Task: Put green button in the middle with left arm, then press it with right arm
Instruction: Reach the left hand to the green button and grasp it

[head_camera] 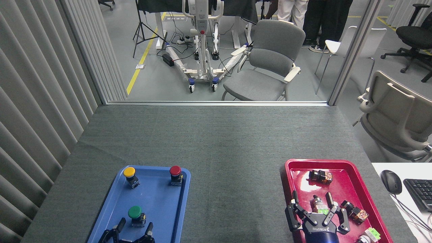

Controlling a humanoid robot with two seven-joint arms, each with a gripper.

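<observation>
**Left gripper spread below the green button**

Left gripper (134, 227) rises from the bottom edge, fingers wide apart and empty, just short of the green button (136, 214): a domed dark-green cap on a black-and-blue body, standing upright in the glossy blue tray (158, 206). Grey felt tabletop (233, 155) lies bare between trays. Right gripper (312, 200) hovers, splayed and empty, over the red tray (341, 184).
</observation>
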